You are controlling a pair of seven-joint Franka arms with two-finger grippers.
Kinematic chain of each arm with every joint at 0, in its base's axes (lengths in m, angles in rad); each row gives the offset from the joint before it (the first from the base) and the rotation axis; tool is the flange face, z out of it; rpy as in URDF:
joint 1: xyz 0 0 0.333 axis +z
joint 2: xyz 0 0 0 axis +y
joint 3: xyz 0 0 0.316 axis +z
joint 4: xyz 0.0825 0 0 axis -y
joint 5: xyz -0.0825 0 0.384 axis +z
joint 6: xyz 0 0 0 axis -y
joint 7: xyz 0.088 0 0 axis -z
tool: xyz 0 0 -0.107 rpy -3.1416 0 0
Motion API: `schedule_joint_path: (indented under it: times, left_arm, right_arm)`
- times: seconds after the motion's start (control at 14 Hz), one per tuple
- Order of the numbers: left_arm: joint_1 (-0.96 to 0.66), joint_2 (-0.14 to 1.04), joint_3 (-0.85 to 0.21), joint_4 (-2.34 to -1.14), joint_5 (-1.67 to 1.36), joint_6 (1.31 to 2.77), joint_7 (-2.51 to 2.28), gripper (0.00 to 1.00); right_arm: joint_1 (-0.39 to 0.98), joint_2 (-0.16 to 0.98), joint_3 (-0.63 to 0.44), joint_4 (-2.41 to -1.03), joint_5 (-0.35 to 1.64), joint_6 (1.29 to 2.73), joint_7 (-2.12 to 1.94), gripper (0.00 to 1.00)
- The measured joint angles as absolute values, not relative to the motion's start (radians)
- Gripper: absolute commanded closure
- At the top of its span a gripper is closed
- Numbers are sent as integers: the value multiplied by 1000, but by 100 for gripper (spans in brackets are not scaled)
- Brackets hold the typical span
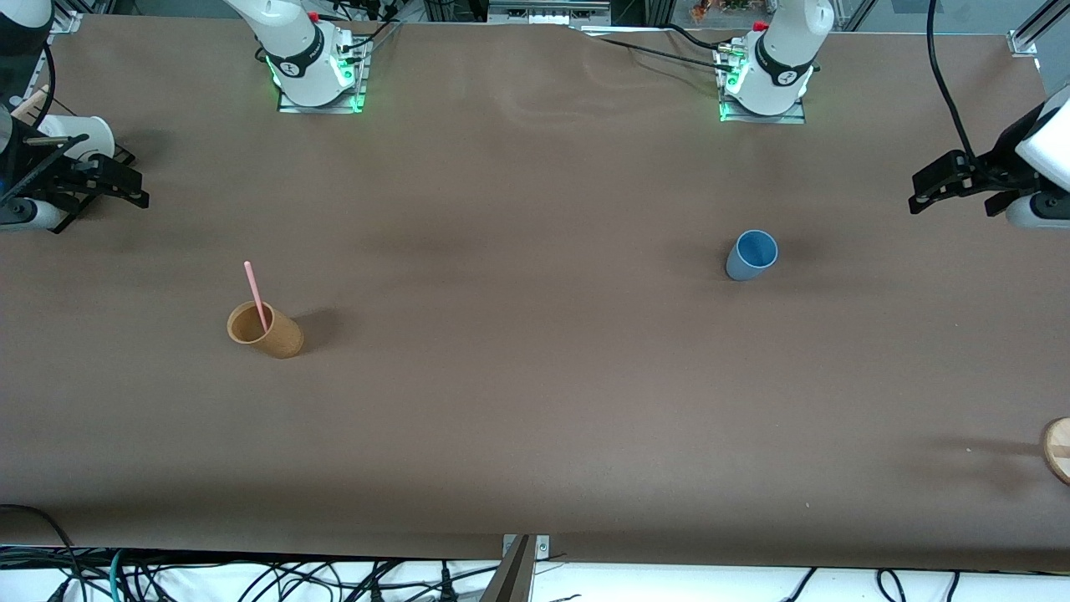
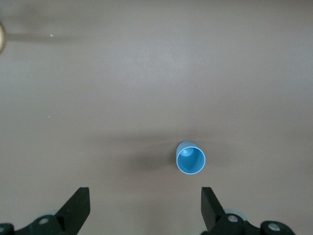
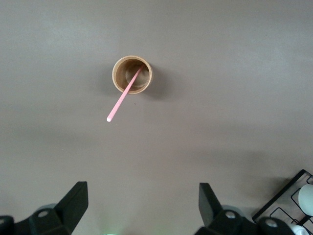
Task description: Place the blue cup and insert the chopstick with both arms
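Chopstick point(image 1: 255, 294) leans in tan cup point(image 1: 266, 331).

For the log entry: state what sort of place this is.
Most likely a robotics lab test bench: two white arms bolted to a brown-covered table, loose cables along its edge, and staged props only, a blue cup and a chopstick in a tan cup.

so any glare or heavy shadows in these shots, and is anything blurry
Front view: even light, no glare; soft shadows beside the blue cup and the tan cup holding the chopstick. Left wrist view: a faint shadow band runs beside the blue cup, which looks sharp. Right wrist view: soft shadow by the tan cup; only the near fingers look slightly soft.
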State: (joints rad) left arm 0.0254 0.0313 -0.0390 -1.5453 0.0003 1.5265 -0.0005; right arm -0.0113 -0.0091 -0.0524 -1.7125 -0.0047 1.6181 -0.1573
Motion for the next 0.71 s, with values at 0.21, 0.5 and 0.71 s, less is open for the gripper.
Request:
schedule_joint_path:
  times: [0.21,0.5,0.71]
  left_arm:
    - [25,42,-39,-1545,0,1527,0,0]
    - [23,49,-42,-1545,-1,1527,0,0]
    - [22,49,-45,-1545,-2,1527,0,0]
  right_arm:
    - [-13,-8,-53,-1713,-5,1618,-157,0]
    - [-16,-5,-55,-1713,-5,1618,-157,0]
    - [-16,-4,-55,-1713,-5,1617,-157,0]
